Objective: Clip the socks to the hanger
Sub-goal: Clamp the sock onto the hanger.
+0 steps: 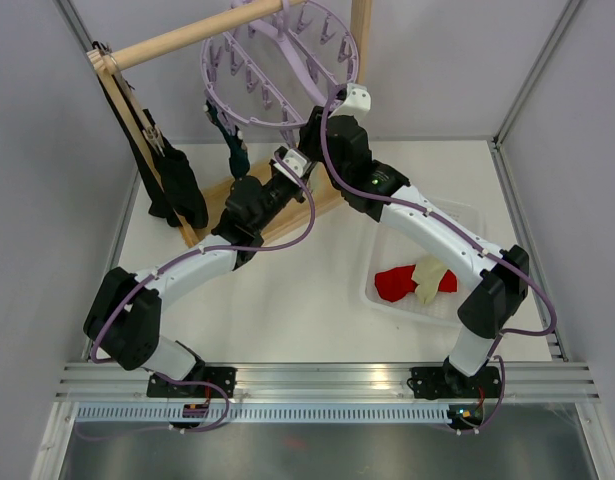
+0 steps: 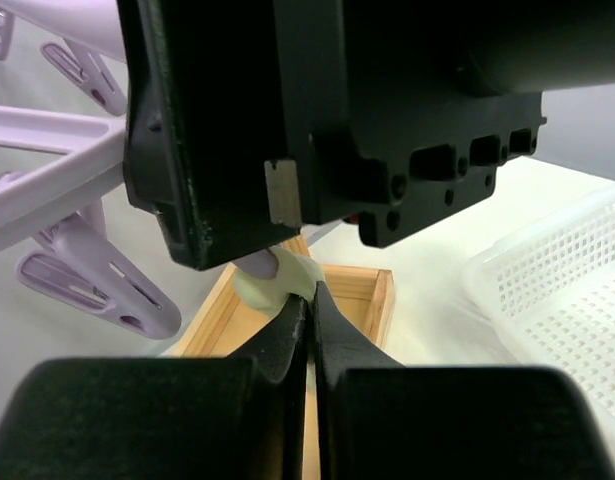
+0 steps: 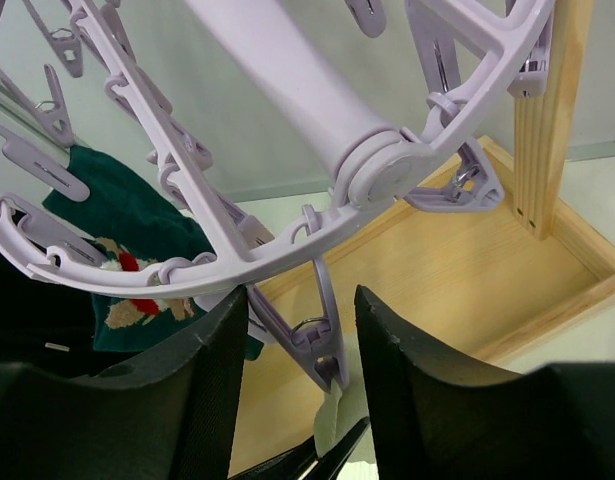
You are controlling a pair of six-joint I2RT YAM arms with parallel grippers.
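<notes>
Jaws of your left gripper (image 2: 309, 305) are pressed together on a cream sock (image 2: 275, 284), which bunches just past their tips at the middle of the left wrist view, right under the black body of the right gripper (image 3: 302, 310). Your right jaws stand apart with one lavender clip (image 3: 312, 345) of the hanger (image 3: 287, 100) between them, cream fabric hanging directly below it at bottom centre. A teal sock (image 3: 127, 240) hangs at the frame's left. From above, both sets of tips are hidden, and you cannot tell whether the clip bites the sock. A red sock (image 1: 395, 283) lies in the basket (image 1: 389, 258), lower right.
</notes>
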